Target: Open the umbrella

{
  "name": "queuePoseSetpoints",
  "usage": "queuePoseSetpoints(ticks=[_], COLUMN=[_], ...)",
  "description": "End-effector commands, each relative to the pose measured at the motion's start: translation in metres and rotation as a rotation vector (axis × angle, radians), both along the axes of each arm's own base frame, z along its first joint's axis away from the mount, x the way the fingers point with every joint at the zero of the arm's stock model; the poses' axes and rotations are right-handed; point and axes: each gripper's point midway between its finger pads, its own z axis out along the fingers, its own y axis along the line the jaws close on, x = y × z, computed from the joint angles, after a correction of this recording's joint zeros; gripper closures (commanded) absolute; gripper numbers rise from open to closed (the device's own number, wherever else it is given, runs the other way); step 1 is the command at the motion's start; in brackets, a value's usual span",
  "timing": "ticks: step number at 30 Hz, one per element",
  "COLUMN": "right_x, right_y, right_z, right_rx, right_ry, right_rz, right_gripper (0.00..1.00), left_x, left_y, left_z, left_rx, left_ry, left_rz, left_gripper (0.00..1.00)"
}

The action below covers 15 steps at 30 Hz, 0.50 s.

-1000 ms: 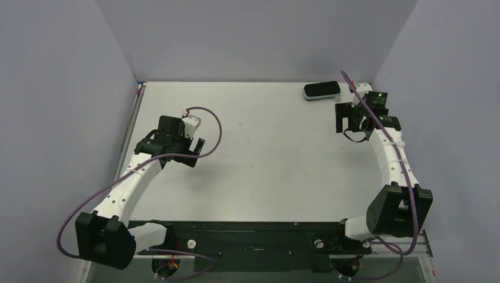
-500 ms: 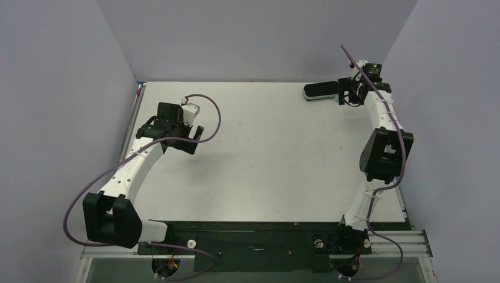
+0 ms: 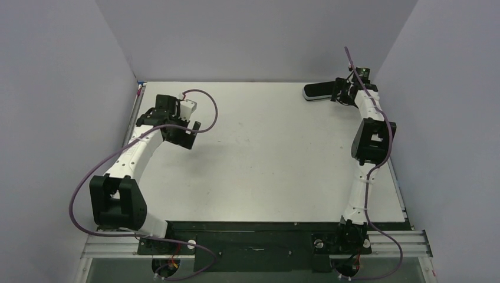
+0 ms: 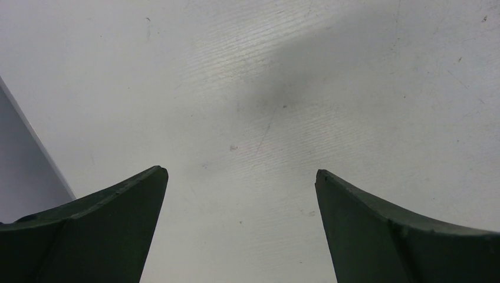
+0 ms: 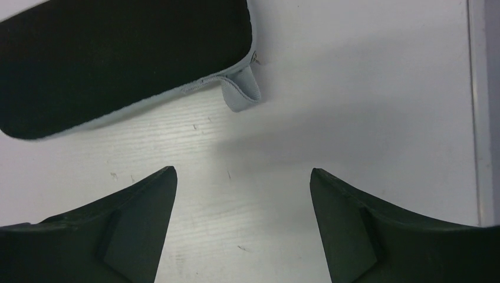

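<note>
Presently both of my end effectors stand open and hold nothing; my right end effector (image 3: 338, 94) is stretched to the far right corner of the tabletop (image 3: 265, 165), with the arm reaching almost straight out along the right edge; its two dark fingers (image 5: 118, 230) are spread wide apart, with bare white surface showing between them in the right wrist view.

The umbrella (image 3: 321, 90) lies at the far edge of the tabletop, near the right wall (image 3: 448, 118); it is folded, and all I can see of it is a flat black oblong with pale grey trim; no canopy, shaft or ribs show. In the right wrist view the umbrella (image 5: 118, 59) fills the upper left, ahead of my fingers and apart from them; a small grey loop (image 5: 242, 91) sticks out from its near corner, just ahead of the gap between my fingers. From above, my right end effector sits just beside the umbrella's right end; whether it touches there I cannot tell.

My left end effector (image 3: 191, 134) hangs over the left part of the tabletop, well apart from the umbrella; its fingers (image 4: 106, 230) are also spread wide, and its wrist view shows only scuffed white surface and a soft shadow between them, with a strip of grey wall at the left. A purple cable (image 3: 206, 115) loops off the left wrist.
</note>
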Motion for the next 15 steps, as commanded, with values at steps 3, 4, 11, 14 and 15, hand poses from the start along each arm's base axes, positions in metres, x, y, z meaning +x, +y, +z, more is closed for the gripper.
queuePoseSetpoints(ticks=[3, 4, 11, 14, 15], right_x=[0.045, 0.046, 0.068, 0.071, 0.071], right_y=[0.008, 0.011, 0.009, 0.007, 0.005], right_z=[0.022, 0.016, 0.006, 0.004, 0.003], right_rx=[0.19, 0.222, 0.321, 0.342, 0.343], right_ry=[-0.191, -0.19, -0.247, -0.252, -0.251], right_rz=[-0.132, -0.142, -0.198, -0.228, -0.238], right_gripper=[0.24, 0.26, 0.33, 0.37, 0.37], left_x=[0.012, 0.012, 0.016, 0.016, 0.017], left_y=[-0.002, -0.001, 0.002, 0.002, 0.002], left_z=[0.012, 0.01, 0.013, 0.013, 0.013], left_rx=[-0.033, -0.03, -0.03, -0.03, -0.032], left_ry=[0.004, 0.013, 0.037, 0.049, 0.05], left_rz=[-0.009, -0.008, 0.0, 0.0, 0.003], left_gripper=[0.03, 0.03, 0.03, 0.03, 0.03])
